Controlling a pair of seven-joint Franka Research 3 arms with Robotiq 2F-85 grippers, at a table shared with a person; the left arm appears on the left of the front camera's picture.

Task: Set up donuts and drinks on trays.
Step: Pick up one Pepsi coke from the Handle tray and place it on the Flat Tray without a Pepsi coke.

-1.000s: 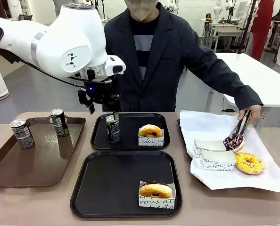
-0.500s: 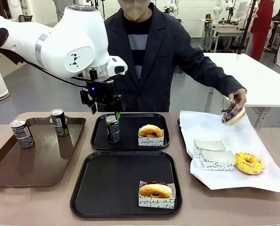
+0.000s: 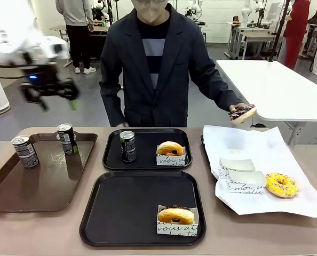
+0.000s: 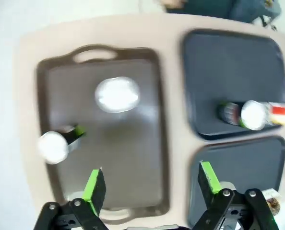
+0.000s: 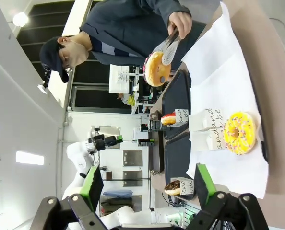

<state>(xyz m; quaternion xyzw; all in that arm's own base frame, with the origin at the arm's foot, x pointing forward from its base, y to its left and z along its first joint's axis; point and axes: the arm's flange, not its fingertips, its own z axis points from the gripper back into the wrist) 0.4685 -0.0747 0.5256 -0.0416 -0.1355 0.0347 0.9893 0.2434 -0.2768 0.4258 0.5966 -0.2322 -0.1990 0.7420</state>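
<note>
From the front, the left end effector [image 3: 52, 95] hangs high above the far left of the desk [image 3: 52, 229]. It is blurred, so I cannot tell its opening here. Below it a brown tray [image 3: 20, 197] carries two cans [image 3: 25, 151], upright and apart, at its far end. Two black trays lie in the middle. The far tray [image 3: 148, 160] holds an upright can [image 3: 127, 145] on its left and a sleeved donut [image 3: 171, 152] on its right. The near tray [image 3: 132, 208] holds a second sleeved donut [image 3: 176, 217] at its near right corner. On the right, a paper sheet [image 3: 244, 141] bears empty sleeves [image 3: 241, 176] and a yellow donut [image 3: 282, 184]. The person's hand [image 3: 235, 108] holds a chocolate donut [image 3: 244, 113] above the sheet's far edge.

From the left wrist, the left end effector [image 4: 152, 184] is spread wide and empty, high over the brown tray, with both can tops below.

From the right wrist, rolled sideways, the right end effector [image 5: 148, 184] is also wide and empty. Beyond it, tongs [image 5: 169, 45] in the person's hand grip the lifted donut, and the yellow donut lies on the sheet just beside the sleeves.
</note>
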